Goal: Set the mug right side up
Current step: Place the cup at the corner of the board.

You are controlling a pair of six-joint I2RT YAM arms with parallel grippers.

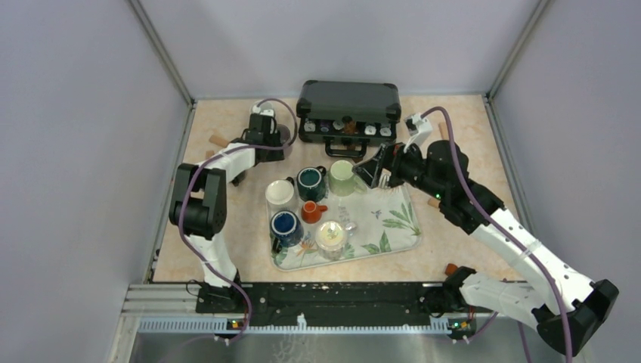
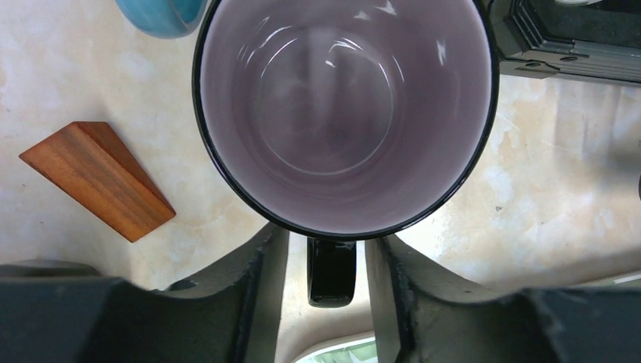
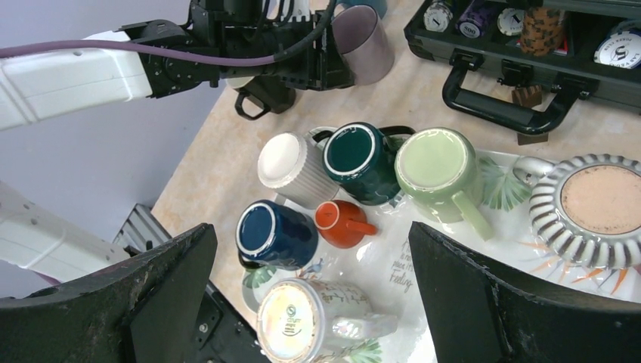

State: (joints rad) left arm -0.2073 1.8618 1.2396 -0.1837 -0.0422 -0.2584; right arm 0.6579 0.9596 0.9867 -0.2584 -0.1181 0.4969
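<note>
Step in hand: release of the black ceramic mug with the lavender interior (image 2: 344,113).

The left gripper (image 2: 326,243) has its fingers apart. They straddle the mug's black handle (image 2: 331,276), with a gap showing on each side.

Open the jaws wider, then withdraw along the handle line. Sideways motion could catch the handle and tip the mug.

The mug appears to rest on the beige marbled tabletop (image 2: 544,174), beside the black carrying case (image 2: 574,38).

Its mouth faces up and its long axis is judged near vertical. The handle points toward the gripper.
</note>
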